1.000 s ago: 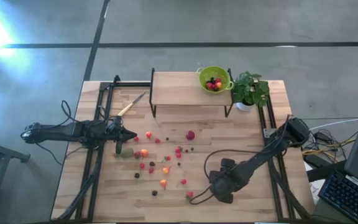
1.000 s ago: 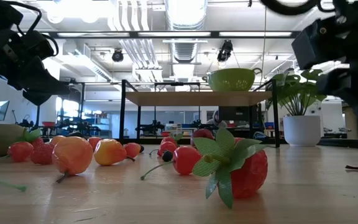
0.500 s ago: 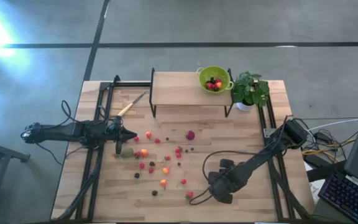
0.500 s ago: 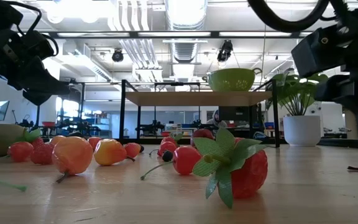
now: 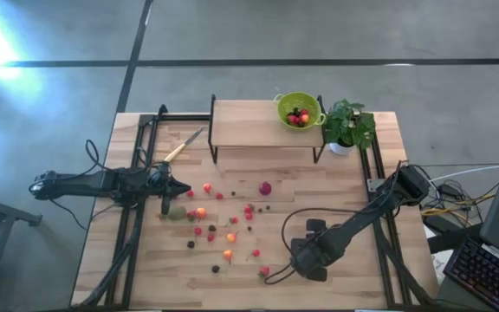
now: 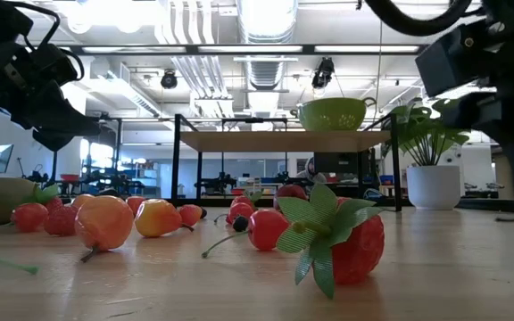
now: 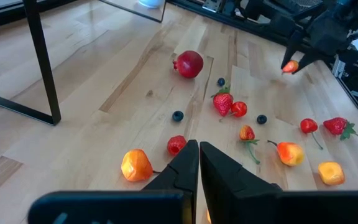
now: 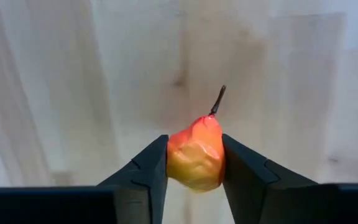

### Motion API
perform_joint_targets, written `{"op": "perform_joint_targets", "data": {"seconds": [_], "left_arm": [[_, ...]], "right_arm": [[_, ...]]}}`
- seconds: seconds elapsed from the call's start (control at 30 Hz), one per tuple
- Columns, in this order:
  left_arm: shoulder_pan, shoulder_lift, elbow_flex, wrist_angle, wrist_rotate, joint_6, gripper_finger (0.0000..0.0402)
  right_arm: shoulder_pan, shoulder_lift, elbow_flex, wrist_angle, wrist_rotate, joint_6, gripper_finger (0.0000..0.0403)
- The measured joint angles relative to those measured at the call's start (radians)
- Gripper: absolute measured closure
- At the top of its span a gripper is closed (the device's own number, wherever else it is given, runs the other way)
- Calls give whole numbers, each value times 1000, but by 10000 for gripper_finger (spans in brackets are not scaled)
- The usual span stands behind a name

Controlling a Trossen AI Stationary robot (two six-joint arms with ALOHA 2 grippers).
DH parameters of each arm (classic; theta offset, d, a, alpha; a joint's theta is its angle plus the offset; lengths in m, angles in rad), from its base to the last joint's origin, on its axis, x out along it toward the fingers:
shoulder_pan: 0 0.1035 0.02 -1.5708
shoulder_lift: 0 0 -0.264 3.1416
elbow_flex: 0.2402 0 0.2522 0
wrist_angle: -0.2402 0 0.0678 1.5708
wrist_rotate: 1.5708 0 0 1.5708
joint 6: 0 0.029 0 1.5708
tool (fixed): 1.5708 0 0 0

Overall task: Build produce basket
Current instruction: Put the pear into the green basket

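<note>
Right hand [image 8: 194, 163]: clamped on a red-yellow fruit [image 8: 195, 154] just above the table's near edge. We should lift straight, then carry to the basket [image 5: 300, 110] on the shelf. Left hand [image 7: 199, 163]: closed, idle.

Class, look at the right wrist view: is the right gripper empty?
No: the right gripper has its two fingers pressed against either side of a small red-and-yellow pear-shaped fruit with a stem, above the wooden table.

Lime-green produce basket [image 5: 300, 110], pale striped-wood table [image 5: 336, 191], scattered red, orange and dark purple produce [image 5: 230, 227], dark-fingered right gripper [image 8: 194, 160] on a red-to-yellow pear-shaped fruit [image 8: 195, 154] with brown stem, green plant [image 5: 348, 122] in white pot.
</note>
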Motion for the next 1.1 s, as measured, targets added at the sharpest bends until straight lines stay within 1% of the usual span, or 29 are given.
{"op": "perform_joint_targets", "data": {"seconds": [0.07,0.2,0.43,0.53,0.73,1.0,1.1], "left_arm": [[0,0,0,0,0,0,381],[0,0,0,0,0,0,380],[0,0,0,0,0,0,380],[0,0,0,0,0,0,381],[0,0,0,0,0,0,381],[0,0,0,0,0,0,381],[0,0,0,0,0,0,381]], "right_arm": [[-18,-8,20,-44,7,-25,289],[-66,-36,61,-132,66,-79,296],[-187,-107,130,-208,149,-213,279],[-255,-148,155,-224,165,-274,280],[-417,-249,183,-229,203,-398,296],[-683,-370,236,-219,214,-527,278],[-787,-392,264,-203,213,-574,281]]}}
